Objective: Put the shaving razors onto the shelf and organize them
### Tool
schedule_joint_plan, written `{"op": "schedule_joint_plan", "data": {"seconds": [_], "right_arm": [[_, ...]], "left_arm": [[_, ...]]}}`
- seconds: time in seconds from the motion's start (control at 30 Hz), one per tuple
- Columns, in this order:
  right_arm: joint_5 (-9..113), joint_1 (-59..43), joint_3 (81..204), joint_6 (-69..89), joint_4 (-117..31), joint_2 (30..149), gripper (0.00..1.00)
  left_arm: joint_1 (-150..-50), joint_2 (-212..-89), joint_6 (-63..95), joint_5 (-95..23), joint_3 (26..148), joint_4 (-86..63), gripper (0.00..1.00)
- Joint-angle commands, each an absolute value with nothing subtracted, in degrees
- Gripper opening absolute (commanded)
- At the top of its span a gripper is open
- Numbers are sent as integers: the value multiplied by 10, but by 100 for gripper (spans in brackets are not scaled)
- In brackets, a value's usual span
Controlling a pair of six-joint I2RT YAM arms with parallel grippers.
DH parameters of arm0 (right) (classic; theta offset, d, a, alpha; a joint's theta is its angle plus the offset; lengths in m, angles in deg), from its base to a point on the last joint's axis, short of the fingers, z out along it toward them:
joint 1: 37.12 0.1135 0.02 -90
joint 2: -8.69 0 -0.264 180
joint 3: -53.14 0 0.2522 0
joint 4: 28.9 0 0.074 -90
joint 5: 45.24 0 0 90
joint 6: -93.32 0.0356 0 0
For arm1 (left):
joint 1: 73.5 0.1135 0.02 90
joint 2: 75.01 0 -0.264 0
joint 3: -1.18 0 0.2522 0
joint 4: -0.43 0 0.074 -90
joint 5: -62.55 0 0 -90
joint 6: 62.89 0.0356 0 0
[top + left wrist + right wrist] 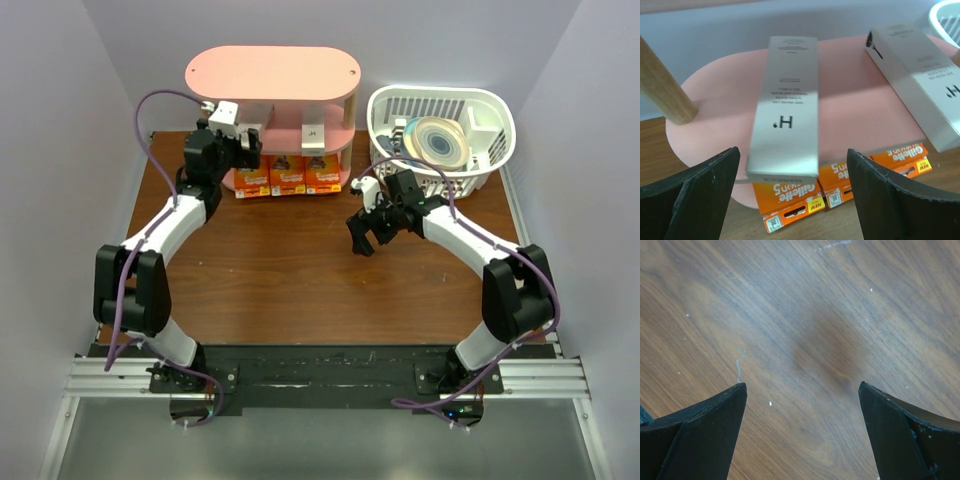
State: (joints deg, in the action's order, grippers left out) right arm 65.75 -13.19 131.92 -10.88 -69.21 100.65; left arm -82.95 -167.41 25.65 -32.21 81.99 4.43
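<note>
Sitting on the shelf (272,72): three orange packs (286,176), two grey boxes (785,105); left claw (792,197) and right claw (801,432) gape empty.

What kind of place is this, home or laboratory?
Probably a robot test cell: two arms bolted to a metal rail, white walls enclosing the wooden table, a pink shelf staged with razor packs.

Ahead of left pincer (792,150), orange packs (790,192): far halves hidden under shelf (725,100) board, only near ends seen. Fine print on grey box (785,110), straight ahead of pincer gap: too small to be read. Right of pincer, second grey box (920,85): clipped by picture edge. Left of pincer, post (662,85): cut off. Far right, basket (947,17): only corner seen. Top view: middle tier covered by top board; left pincer fingertips in view beside own wrist. On right pincer (802,385), finger bases cut by bottom edge.
</note>
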Motion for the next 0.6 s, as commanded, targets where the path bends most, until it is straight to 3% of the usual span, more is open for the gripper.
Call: {"op": "schedule_joint_plan", "data": {"seconds": [0.0,0.33,0.57], "right_arm": [[645,-136,1341,-118,-692,1017,99],[645,-136,1356,-117,-689,1040,99],[648,-137,1353,-112,-683,1043,99]], "left_arm": [[-814,-1699,208,-304,869,64,92],[-813,-1739,191,-309,911,25,88],[-813,-1749,180,-275,925,2,78]]}}
